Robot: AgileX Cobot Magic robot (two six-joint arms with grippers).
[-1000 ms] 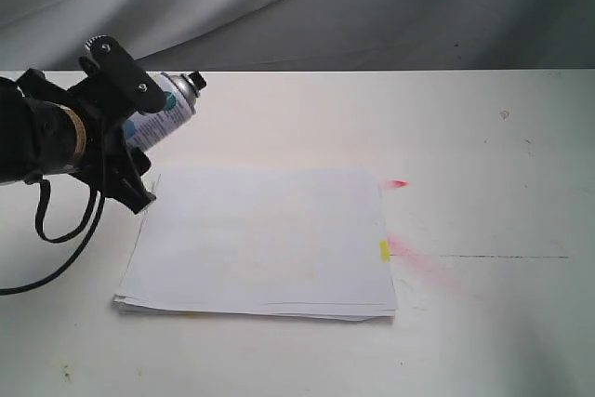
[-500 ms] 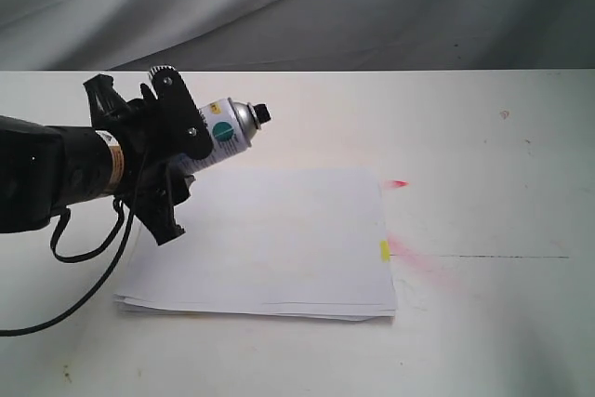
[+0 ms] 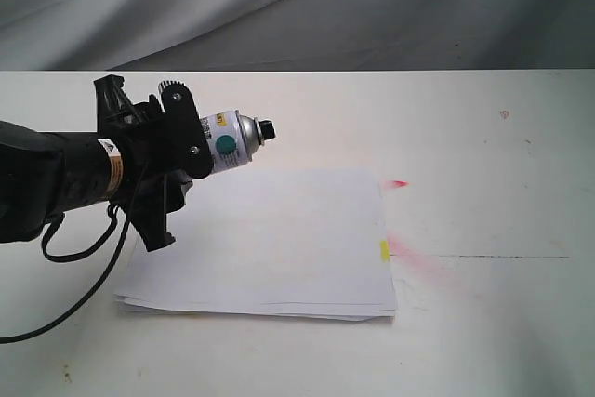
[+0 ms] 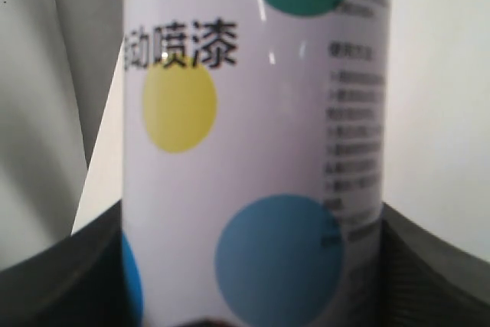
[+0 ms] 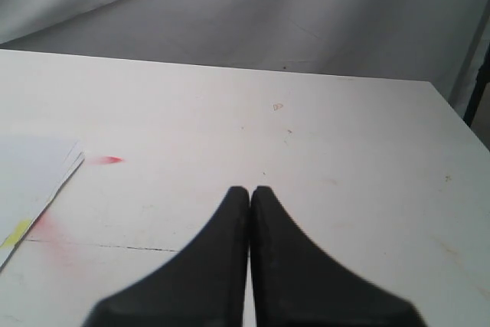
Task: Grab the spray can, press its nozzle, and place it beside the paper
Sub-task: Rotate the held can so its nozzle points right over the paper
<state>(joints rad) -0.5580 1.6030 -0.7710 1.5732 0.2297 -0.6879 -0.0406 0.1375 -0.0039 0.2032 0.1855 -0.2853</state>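
My left gripper (image 3: 182, 150) is shut on the spray can (image 3: 226, 142) and holds it in the air, tilted almost flat above the paper's far left corner. Its small black nozzle (image 3: 265, 128) points right. In the left wrist view the spray can (image 4: 256, 143) fills the picture between the dark fingers (image 4: 69, 281). The paper (image 3: 265, 239) lies flat mid-table, its yellow tab (image 3: 384, 250) on the right edge. My right gripper (image 5: 249, 191) is shut on nothing over bare table; the exterior view does not show it. A corner of the paper (image 5: 31, 181) shows in the right wrist view.
Red spray marks (image 3: 414, 262) stain the white table (image 3: 493, 174) just right of the paper, with a small red dash (image 3: 395, 183) near its far right corner. A grey cloth backdrop (image 3: 372, 6) hangs behind the table. A black cable (image 3: 65, 295) droops from the left arm.
My left arm has carried the can rightward from the table's left edge to above the paper's corner, and the can has tipped flatter. The right gripper's earlier state is not shown.
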